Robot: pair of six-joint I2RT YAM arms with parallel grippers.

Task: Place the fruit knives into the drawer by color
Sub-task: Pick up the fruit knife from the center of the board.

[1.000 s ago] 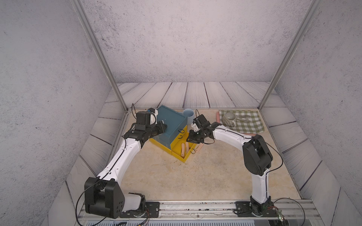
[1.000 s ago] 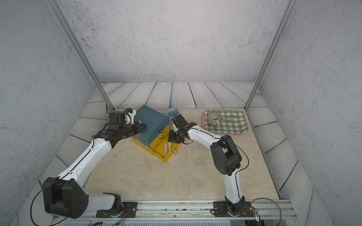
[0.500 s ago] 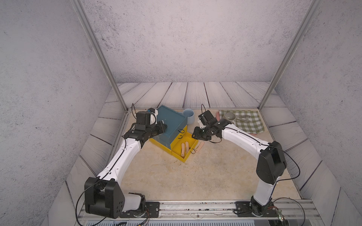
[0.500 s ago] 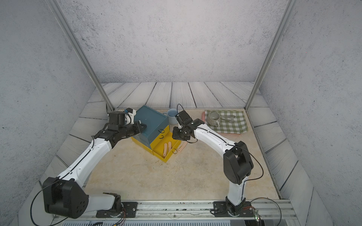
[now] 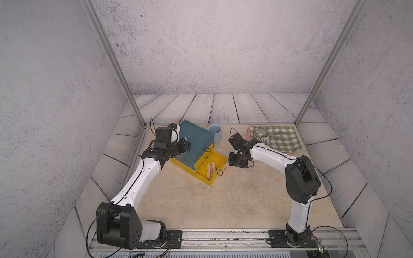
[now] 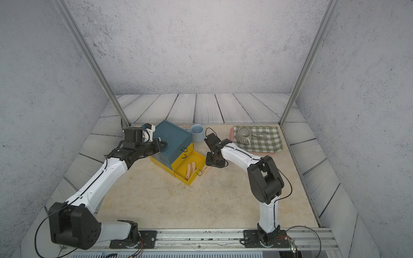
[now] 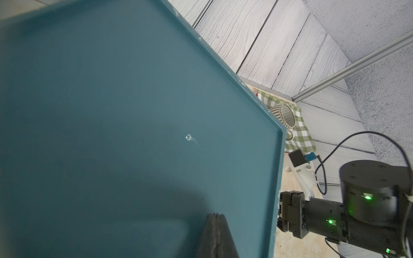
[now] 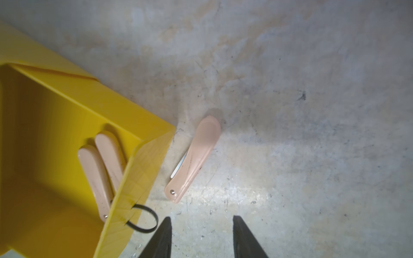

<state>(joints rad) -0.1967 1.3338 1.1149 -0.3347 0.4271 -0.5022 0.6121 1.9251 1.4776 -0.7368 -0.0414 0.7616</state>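
Note:
The drawer (image 5: 194, 138) (image 6: 174, 138) is a chest with a teal top over yellow tiers. Its bottom yellow tier (image 5: 210, 181) (image 8: 134, 178) stands pulled out. Two peach-pink fruit knives (image 5: 209, 170) (image 6: 189, 170) (image 8: 96, 176) lie side by side inside. A third peach-pink knife (image 5: 226, 170) (image 6: 206, 170) (image 8: 194, 156) lies on the table just outside that tier's front corner. My right gripper (image 5: 237, 164) (image 8: 202, 220) hovers open beside this knife, holding nothing. My left gripper (image 5: 187, 145) (image 7: 215, 215) is shut and rests on the teal top (image 7: 134, 111).
A pale blue cup (image 5: 215, 132) stands behind the chest. At the back right, a green checked cloth (image 5: 283, 138) carries a striped mug (image 5: 261, 135) and a metal utensil (image 5: 278, 134). A black ring pull (image 8: 143, 217) hangs off the open tier's front.
My right gripper has opened wider and moved from over the open tier out over the table, toward the loose pink knife. The left arm has stayed still.

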